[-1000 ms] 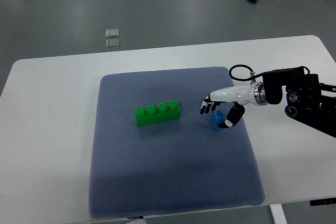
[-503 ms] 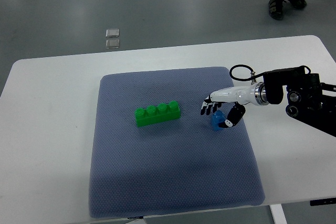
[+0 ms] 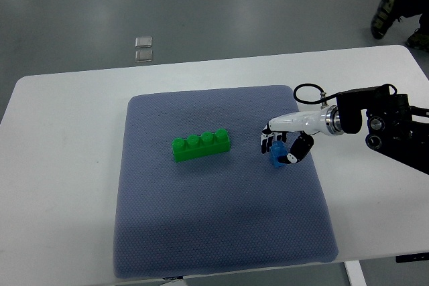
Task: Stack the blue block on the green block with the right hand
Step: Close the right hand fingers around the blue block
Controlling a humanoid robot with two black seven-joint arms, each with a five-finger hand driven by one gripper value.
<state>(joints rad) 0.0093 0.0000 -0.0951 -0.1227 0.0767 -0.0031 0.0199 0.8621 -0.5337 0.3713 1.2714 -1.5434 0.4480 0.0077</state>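
Observation:
A small blue block (image 3: 277,153) sits on the blue-grey mat (image 3: 214,232), right of centre. My right hand (image 3: 277,148) comes in from the right edge and its fingers curl down around the block, thumb on the near right side, fingertips on the far left side. Part of the block is covered by the hand. The long green block (image 3: 201,145) with a row of studs lies on the mat to the left, about a hand's width from the blue one. The left arm does not show.
The mat lies on a white table (image 3: 60,165). Two small clear squares (image 3: 143,49) lie on the grey floor beyond the table. A person's shoes (image 3: 392,17) show at the top right corner.
My right hand's fingers have curled down from a spread pose and closed around the blue block. The person's feet at the top moved to the right.

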